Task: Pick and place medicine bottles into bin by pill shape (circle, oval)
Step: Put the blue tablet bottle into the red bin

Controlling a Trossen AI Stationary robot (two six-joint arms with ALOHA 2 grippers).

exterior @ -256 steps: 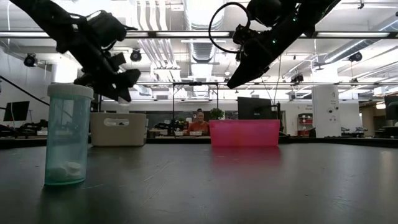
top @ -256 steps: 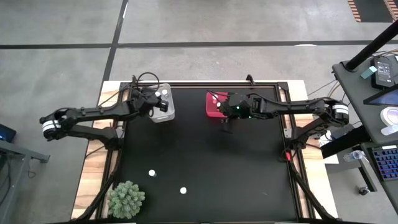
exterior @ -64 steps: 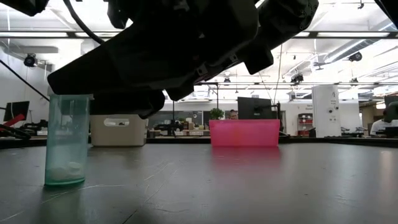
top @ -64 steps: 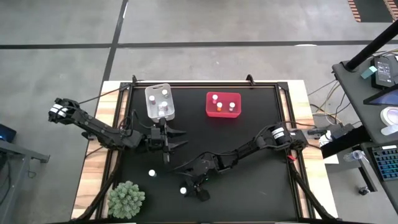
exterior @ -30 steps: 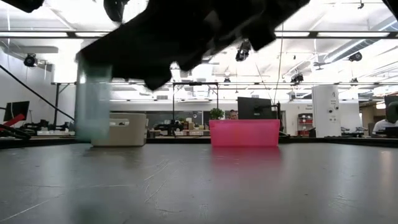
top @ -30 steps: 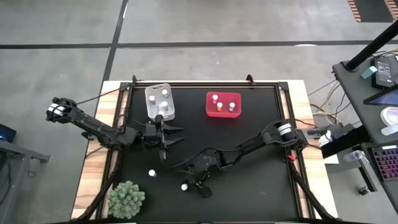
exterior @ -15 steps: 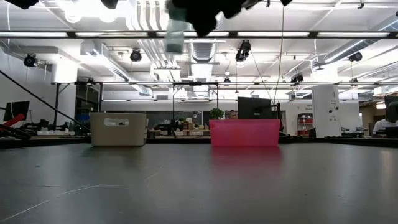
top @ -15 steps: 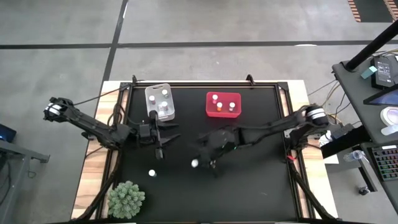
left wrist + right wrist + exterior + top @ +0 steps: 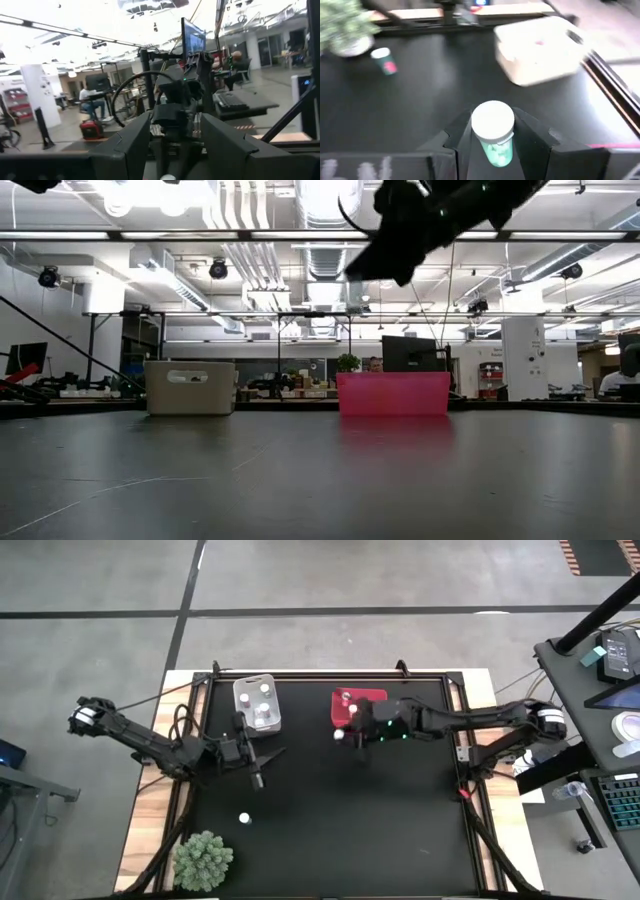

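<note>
Right wrist view: my right fingers (image 9: pixel 492 145) are clamped on a white-capped bottle (image 9: pixel 493 131) just below the cap, raised beside the red bin (image 9: pixel 345 703); looks light, rigid, slick plastic; left fingers (image 9: pixel 262 762) apart over the tabletop (image 9: pixel 380 820).

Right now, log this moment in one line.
right gripper: shut on bottle, beside red bin | left gripper: open, idle | one bottle on table

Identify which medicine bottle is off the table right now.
The white-capped bottle gripped by the right tool beside the red bin; the lone bottle stands on the mat.
</note>
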